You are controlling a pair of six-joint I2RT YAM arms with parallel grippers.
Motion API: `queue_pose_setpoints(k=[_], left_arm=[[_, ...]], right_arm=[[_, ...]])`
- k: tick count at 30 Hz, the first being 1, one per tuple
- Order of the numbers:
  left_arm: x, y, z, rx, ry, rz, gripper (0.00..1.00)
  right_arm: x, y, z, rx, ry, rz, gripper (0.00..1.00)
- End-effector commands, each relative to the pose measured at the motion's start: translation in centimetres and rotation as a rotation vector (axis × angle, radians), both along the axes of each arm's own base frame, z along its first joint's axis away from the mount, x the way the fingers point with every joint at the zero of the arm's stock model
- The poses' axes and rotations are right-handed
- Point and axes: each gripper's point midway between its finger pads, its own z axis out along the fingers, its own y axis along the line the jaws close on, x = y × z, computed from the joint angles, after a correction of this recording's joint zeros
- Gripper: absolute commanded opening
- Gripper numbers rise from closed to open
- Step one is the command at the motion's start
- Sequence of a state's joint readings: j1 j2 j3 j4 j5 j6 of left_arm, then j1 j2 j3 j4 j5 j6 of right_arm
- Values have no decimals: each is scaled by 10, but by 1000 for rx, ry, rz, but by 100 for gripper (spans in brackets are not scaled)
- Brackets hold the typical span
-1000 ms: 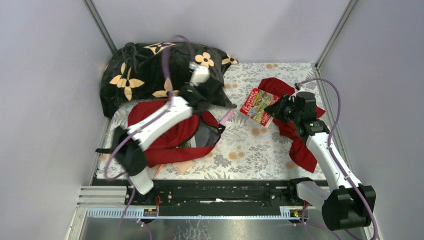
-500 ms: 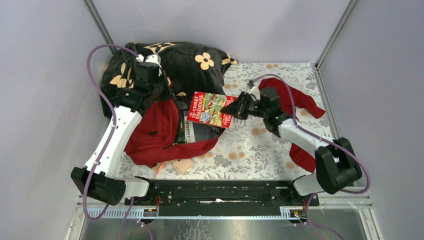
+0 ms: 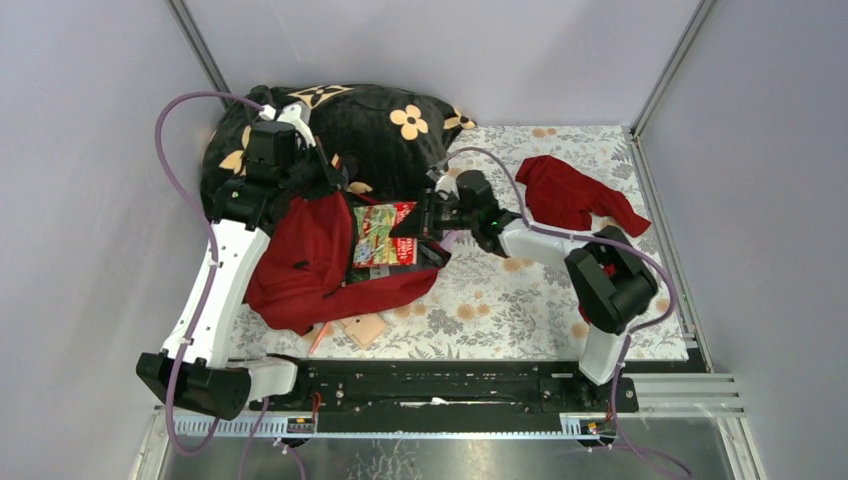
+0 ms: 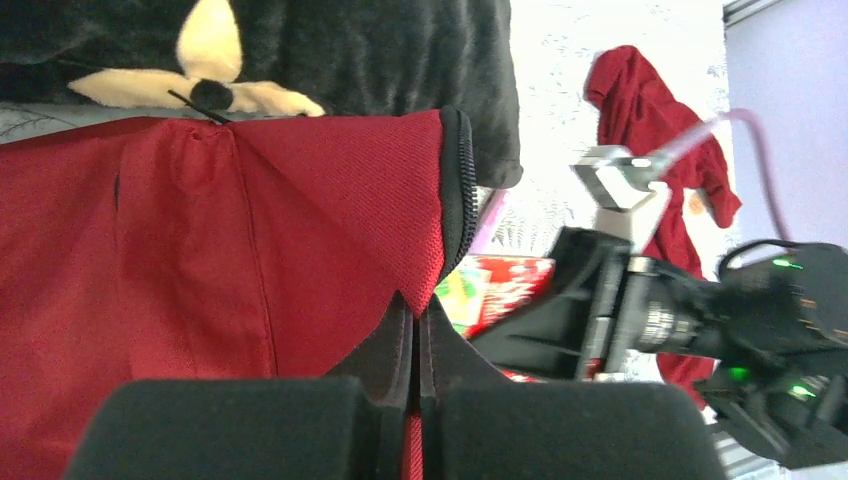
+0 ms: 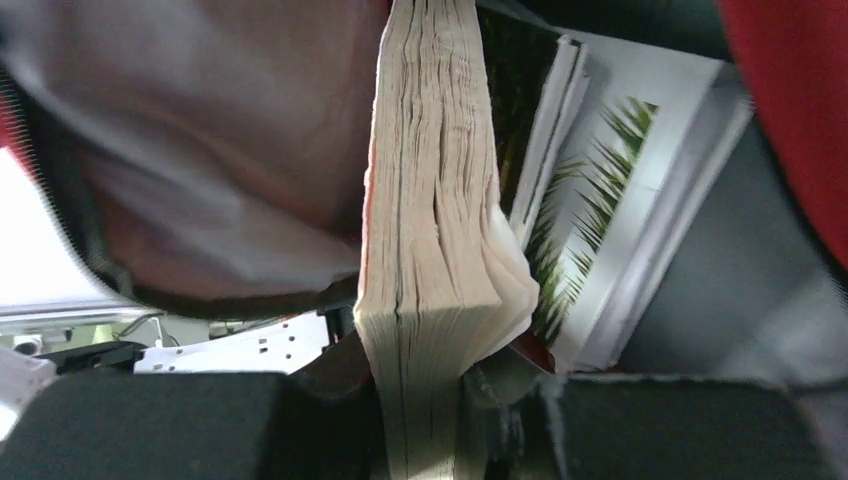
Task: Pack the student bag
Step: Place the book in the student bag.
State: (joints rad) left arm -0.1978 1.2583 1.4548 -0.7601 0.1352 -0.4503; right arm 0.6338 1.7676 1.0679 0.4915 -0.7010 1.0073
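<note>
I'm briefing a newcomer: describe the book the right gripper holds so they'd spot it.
From the black flowered blanket at back left, come forward to the dark-red student bag. At its open mouth the right gripper clamps a paperback, alone in having a red-and-green picture cover.

Probably a lab test cell — plain grey walls [image 3: 90, 150], aluminium frame [image 3: 200, 50].

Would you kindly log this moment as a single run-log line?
left gripper: shut on student bag flap, holding it open | right gripper: shut on book at bag opening | red garment: lying apart from bag
</note>
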Motion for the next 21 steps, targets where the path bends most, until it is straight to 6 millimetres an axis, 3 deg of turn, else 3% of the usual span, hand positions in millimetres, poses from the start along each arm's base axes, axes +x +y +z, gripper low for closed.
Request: queue_pose_setpoints(k=[1, 7, 8, 11, 12, 21], left_arm=[[2, -11, 48, -78, -145, -52, 0], [-4, -13, 56, -116, -158, -50, 0], [-4, -13, 56, -119, -158, -47, 0], [-4, -12, 55, -116, -158, -45, 0], [-4, -12, 53, -115, -153, -45, 0], [-3, -10, 44, -121, -137, -36, 0]], right_arm=[[-25, 59, 23, 25, -92, 150, 0], [-20, 131, -5, -109, -98, 133, 0], [-18, 135, -13, -158, -108, 129, 6], [-12, 118, -33, -290, -149, 75, 79], [-9, 111, -34, -313, -174, 44, 96], [-4, 71, -28, -464, -279, -24, 100]])
